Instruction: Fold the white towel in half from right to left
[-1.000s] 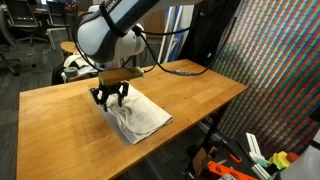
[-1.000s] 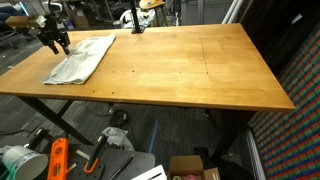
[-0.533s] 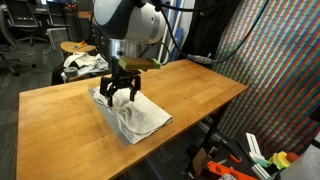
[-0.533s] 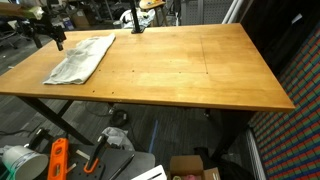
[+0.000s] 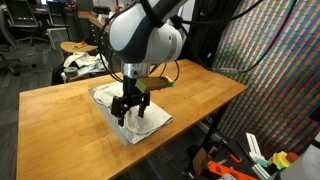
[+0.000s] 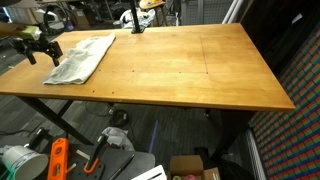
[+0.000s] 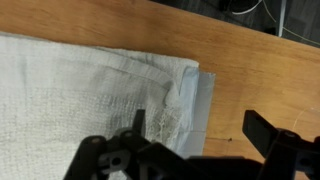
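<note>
The white towel [image 5: 130,110] lies rumpled and partly folded on the wooden table [image 5: 190,90]. It also shows in an exterior view [image 6: 80,58] near the table's far corner. In the wrist view the towel [image 7: 80,100] fills the left side, with its layered edge near the middle. My gripper [image 5: 128,106] hangs just above the towel, fingers spread. In the wrist view the gripper [image 7: 200,130] is open and empty, one finger over the towel's edge and the other over bare wood. In an exterior view the gripper [image 6: 40,50] sits beside the towel's edge.
The table's edge [image 6: 150,100] drops to a floor with a box, beside a grey side table with orange tools [image 6: 58,160]. A colourful patterned screen [image 5: 270,70] stands beside the table. Chairs and clutter [image 5: 75,60] sit behind it.
My gripper has moved across the towel toward the table's near edge and risen slightly. The towel has not visibly moved.
</note>
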You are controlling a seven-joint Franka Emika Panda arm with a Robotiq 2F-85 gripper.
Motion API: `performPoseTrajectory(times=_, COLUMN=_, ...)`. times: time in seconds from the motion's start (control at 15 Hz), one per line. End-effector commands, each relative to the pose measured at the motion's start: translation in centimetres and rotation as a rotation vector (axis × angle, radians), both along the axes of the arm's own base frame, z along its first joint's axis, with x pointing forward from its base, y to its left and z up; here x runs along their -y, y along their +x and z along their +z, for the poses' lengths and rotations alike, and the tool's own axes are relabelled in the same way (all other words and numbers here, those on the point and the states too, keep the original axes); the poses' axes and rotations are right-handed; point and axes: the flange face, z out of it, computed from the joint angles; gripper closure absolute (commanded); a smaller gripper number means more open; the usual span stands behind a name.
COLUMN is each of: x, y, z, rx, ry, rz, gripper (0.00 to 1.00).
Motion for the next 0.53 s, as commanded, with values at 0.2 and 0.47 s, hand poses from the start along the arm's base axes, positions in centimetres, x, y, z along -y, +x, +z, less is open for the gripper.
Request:
performPoseTrajectory(times=0.2, x=-1.4, y=-2.8, z=-1.7, rx=0.123, ry=0.000, rz=0.020, gripper=0.00)
performPoseTrajectory(times=0.47, x=-1.2, y=-2.7, z=-2.7, rx=0.180, ry=-0.003, rz=0.000, gripper=0.42)
